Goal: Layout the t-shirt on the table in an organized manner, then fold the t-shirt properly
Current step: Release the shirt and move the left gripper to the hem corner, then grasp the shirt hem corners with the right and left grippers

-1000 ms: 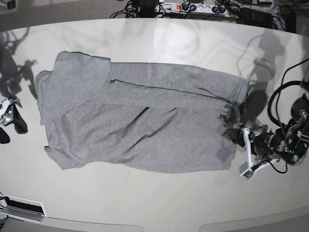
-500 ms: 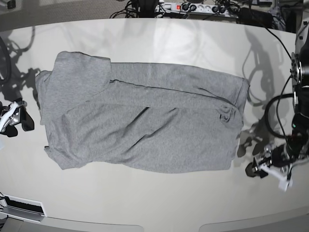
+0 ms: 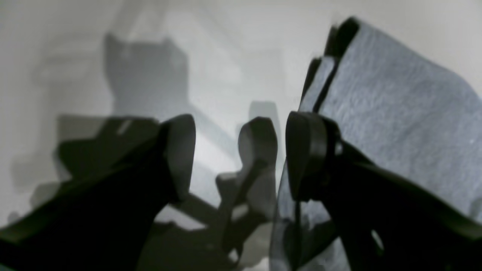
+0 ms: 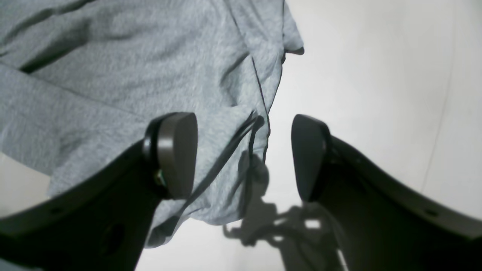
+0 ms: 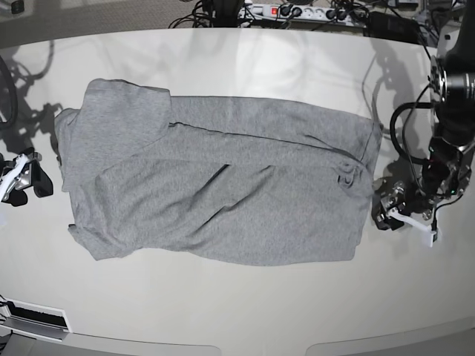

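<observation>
Heather-grey cotton t-shirt (image 5: pixel 215 185) spread flat on the glossy off-white desk (image 5: pixel 245 304), long axis running across the base view, plain side up, already folded lengthwise along the far edge. Left gripper (image 5: pixel 395 208) just beside the right-hand short edge in that view, jaws part open, cloth edge next to one jaw in its wrist view, nothing pinched. Right gripper (image 5: pixel 26 182) near the opposite short edge, jaws spread and empty. Left one nearer the cloth; probably next, taking both ends to fold crosswise.

Power strip (image 5: pixel 297 11), tangled cables (image 5: pixel 208 13)
</observation>
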Controlling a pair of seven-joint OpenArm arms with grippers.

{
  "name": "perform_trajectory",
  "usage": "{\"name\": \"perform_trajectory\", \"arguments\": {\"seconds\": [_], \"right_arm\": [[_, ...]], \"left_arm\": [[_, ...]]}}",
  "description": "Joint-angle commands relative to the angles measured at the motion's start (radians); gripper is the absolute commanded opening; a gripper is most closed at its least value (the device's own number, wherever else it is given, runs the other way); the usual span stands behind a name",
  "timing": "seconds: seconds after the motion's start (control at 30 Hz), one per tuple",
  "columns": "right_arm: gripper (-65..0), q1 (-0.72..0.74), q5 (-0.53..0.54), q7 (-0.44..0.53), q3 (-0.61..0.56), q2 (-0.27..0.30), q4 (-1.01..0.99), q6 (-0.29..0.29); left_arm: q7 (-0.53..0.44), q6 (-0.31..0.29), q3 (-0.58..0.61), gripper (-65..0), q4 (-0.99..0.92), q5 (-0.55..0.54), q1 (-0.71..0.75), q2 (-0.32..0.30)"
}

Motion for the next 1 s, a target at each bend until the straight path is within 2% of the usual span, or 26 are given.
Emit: {"name": "perform_trajectory", "arguments": {"seconds": [0.0, 0.13, 0.27, 0.33, 0.4, 0.47, 0.57, 0.63, 0.73, 0.87, 0.97], "right_arm": [[-24.3, 0.016, 0.014, 0.019, 0.01, 0.025, 0.012, -0.003], [-24.3, 0.016, 0.014, 0.019, 0.01, 0.025, 0.012, -0.003], [-24.3, 0.016, 0.014, 0.019, 0.01, 0.025, 0.012, -0.003], [-24.3, 0.017, 0.014, 0.019, 0.01, 0.025, 0.012, -0.003], [-24.3, 0.016, 0.014, 0.02, 0.01, 0.025, 0.012, -0.003], [-24.3, 0.016, 0.011, 0.021, 0.01, 0.025, 0.012, -0.004], [-24.3, 0.021, -0.008, 0.062, 0.01, 0.01, 0.003, -0.047], [-24.3, 0.037, -0.079, 0.118, 0.01, -0.023, -0.019, -0.057], [-24.3, 0.1, -0.158, 0.16, 0.01, -0.097, -0.092, -0.076], [-24.3, 0.239, -0.145, 0.158, 0.01, -0.175, -0.283, -0.067], [-24.3, 0.364, -0.127, 0.158, 0.01, -0.204, -0.463, -0.072]], "left_arm": [[-0.005, -0.002, -0.001, -26.2, 0.005, 0.016, 0.003, 0.006], [-0.014, -0.018, -0.001, -26.2, 0.005, 0.019, 0.048, 0.04], [-0.008, -0.143, -0.001, -26.2, 0.006, 0.019, 0.042, 0.077], [0.001, -0.159, -0.001, -26.2, 0.007, 0.019, 0.028, 0.092], [0.001, -0.161, -0.001, -27.0, 0.008, 0.019, 0.014, 0.095], [0.009, -0.135, -0.001, -33.3, 0.008, 0.019, 0.0, 0.089], [0.035, -0.063, -0.001, -52.6, 0.019, 0.019, -0.014, 0.079], [0.047, -0.046, -0.001, -65.0, 0.023, 0.016, -0.019, 0.073], [0.057, -0.048, -0.001, -65.0, 0.024, 0.016, -0.019, 0.069], [0.084, -0.048, -0.001, -65.0, 0.024, 0.015, -0.014, 0.07], [0.105, -0.048, -0.001, -65.0, 0.024, 0.016, -0.014, 0.068]]}}
